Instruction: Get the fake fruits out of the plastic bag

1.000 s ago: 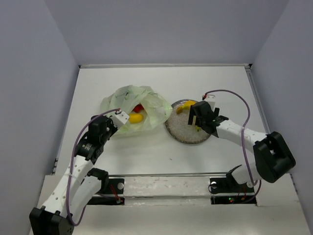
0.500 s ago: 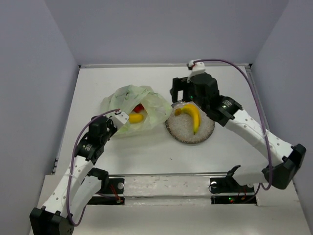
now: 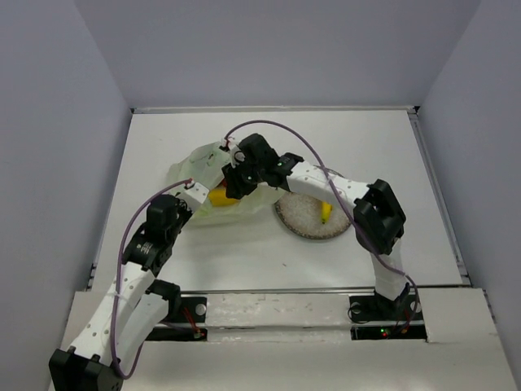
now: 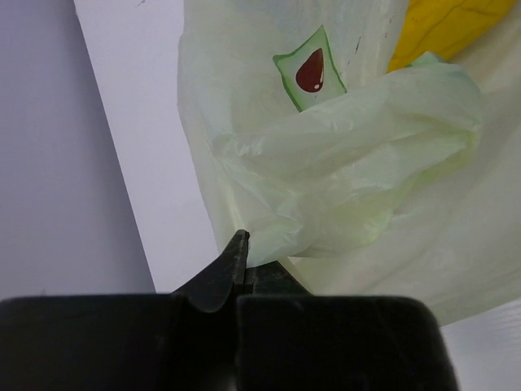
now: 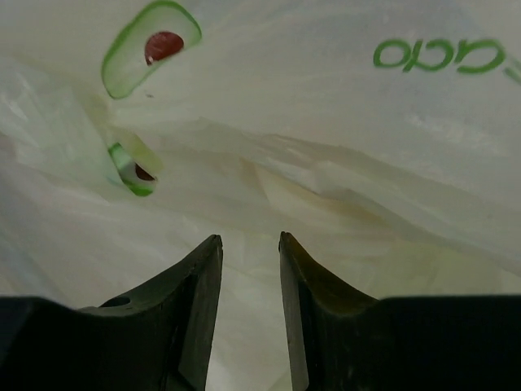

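The pale yellow-green plastic bag [image 3: 199, 163] lies crumpled at the centre left of the table. My left gripper [image 3: 195, 194] is shut on a fold of its near edge, and the left wrist view shows the jaws pressed together on the film [image 4: 242, 244]. A round yellow-orange fruit [image 3: 220, 196] shows at the bag's mouth, and again at the top right in the left wrist view [image 4: 456, 24]. My right gripper [image 3: 230, 186] reaches across to the bag mouth. Its jaws [image 5: 250, 240] stand partly apart over the bag film [image 5: 326, 122], with nothing between them. The yellow banana [image 3: 326, 213] lies on the plate.
The round grey speckled plate [image 3: 301, 218] sits right of the bag, partly under my right forearm. White walls close in the table on the left, back and right. My arm bases stand at the near edge.
My right arm has swung left from the plate to the bag mouth, leaving the banana on the plate. Its jaws have narrowed. The left gripper still holds the bag edge.
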